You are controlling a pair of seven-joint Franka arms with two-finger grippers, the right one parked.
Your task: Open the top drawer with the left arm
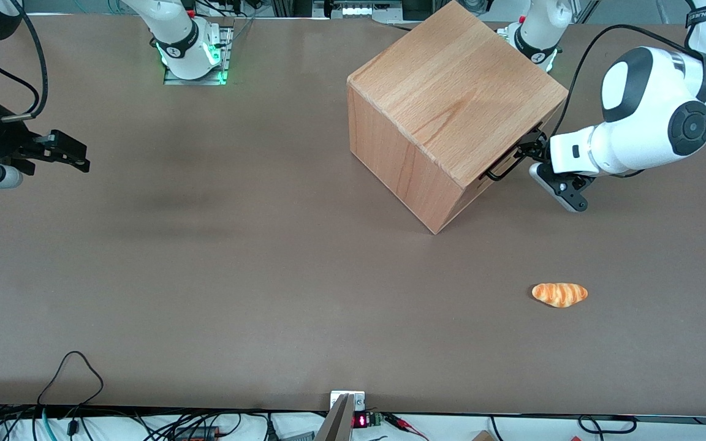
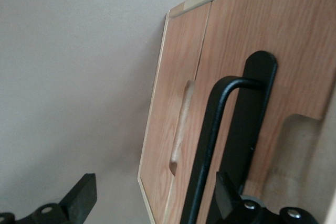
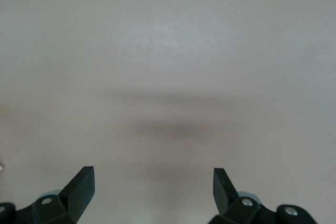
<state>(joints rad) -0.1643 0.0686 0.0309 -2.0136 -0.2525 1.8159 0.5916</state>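
The beech cabinet (image 1: 451, 98) stands on the table, turned at an angle. The top drawer (image 1: 515, 144) faces the working arm's end of the table, and its front looks flush with the cabinet. Its thin black bar handle (image 1: 503, 166) stands off the drawer front. The white left arm (image 1: 647, 116) reaches in level with the drawer. Its gripper (image 1: 534, 150) is at the handle. In the left wrist view the gripper (image 2: 155, 187) is open. The handle (image 2: 210, 145) runs between the two black fingers, close to one fingertip (image 2: 224, 184). The top drawer's front (image 2: 283, 30) fills the space past it.
A lower drawer front with a carved wooden grip (image 2: 181, 124) lies beside the top drawer. An orange bread roll (image 1: 559, 294) lies on the brown table (image 1: 236, 275), nearer the front camera than the cabinet. Cables (image 1: 71, 373) hang at the table's front edge.
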